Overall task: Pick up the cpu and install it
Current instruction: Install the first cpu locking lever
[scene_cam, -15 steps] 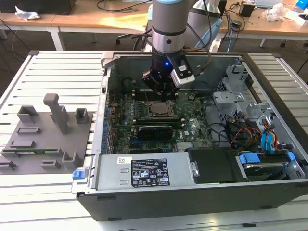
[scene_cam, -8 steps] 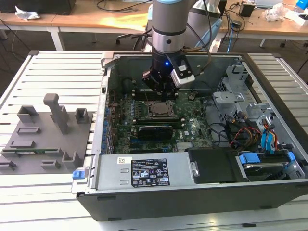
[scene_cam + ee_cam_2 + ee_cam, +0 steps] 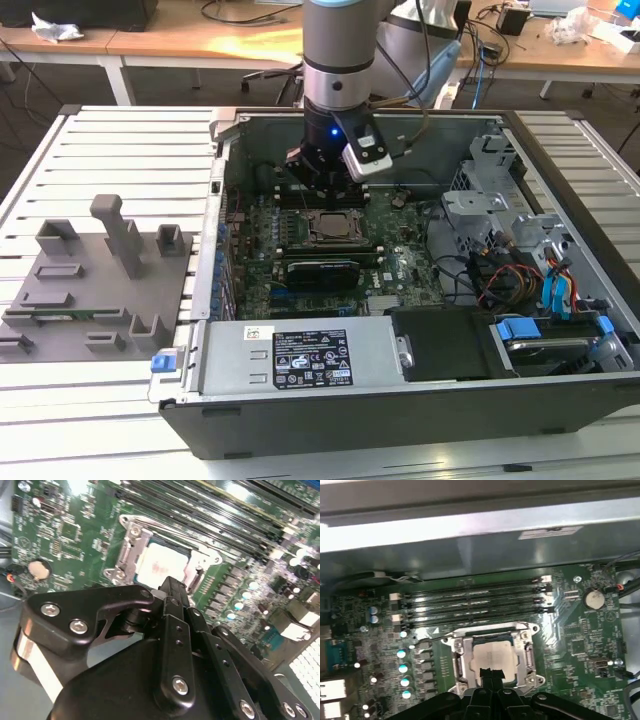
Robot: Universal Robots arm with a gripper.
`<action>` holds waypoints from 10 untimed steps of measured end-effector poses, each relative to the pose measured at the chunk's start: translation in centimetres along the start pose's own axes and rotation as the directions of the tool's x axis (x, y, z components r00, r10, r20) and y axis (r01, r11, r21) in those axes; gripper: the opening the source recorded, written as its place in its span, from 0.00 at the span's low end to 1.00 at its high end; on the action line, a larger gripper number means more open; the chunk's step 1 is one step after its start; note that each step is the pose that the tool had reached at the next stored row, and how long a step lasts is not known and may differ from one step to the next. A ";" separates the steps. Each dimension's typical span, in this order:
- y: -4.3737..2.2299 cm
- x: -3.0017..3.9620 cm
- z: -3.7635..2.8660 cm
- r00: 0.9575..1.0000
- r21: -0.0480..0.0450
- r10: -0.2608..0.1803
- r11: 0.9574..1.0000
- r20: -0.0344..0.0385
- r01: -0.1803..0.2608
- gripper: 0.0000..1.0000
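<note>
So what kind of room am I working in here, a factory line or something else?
Looks more like a lab or workshop bench than a line: an open computer case lies on a slatted metal table, grey fixture blocks sit beside it, and wooden desks strewn with cables stand behind.

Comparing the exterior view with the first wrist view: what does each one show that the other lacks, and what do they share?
Exterior view: the grey fixture blocks on the slatted table, the whole computer case, the drive bays with blue tabs, and the arm.

First wrist view: the round coin battery and the row of capacitors close up.

Both: the cpu lying in the metal-framed socket, the memory slots, and the claw just above the chip.
</note>
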State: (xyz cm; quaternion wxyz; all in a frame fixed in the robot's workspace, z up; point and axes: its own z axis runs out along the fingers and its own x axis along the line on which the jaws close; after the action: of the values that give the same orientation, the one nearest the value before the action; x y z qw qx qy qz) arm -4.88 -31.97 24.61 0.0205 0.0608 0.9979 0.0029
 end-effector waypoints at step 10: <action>-0.46 3.73 -0.16 1.000 0.000 0.000 1.000 0.000 0.000 0.11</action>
State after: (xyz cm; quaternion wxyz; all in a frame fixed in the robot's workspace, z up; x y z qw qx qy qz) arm -8.64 -31.97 24.61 0.0205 0.0607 0.9979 0.0029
